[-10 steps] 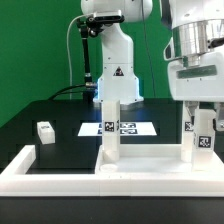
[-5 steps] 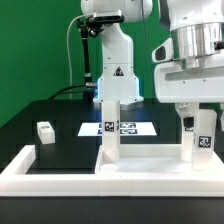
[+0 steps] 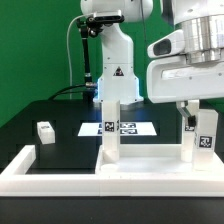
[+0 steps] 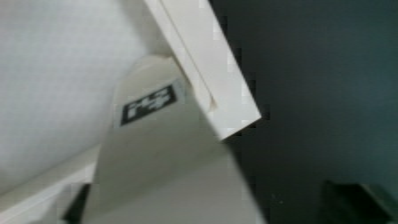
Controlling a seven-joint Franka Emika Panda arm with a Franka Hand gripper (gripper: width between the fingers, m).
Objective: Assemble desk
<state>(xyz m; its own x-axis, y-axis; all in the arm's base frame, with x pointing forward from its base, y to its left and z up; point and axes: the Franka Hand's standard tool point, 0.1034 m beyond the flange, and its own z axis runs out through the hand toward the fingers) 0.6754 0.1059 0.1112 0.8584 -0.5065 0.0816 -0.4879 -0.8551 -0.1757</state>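
Exterior view, desk top (image 3: 150, 175), three upright legs (image 3: 112, 130), one loose leg (image 3: 45, 132)

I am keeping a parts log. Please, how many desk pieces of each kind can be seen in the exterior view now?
Desk top: 1, lying at the front.
Legs standing upright on the top: 3, one towards the exterior view's left and two towards the exterior view's right.
Loose leg on the table: 1.
Total: 5
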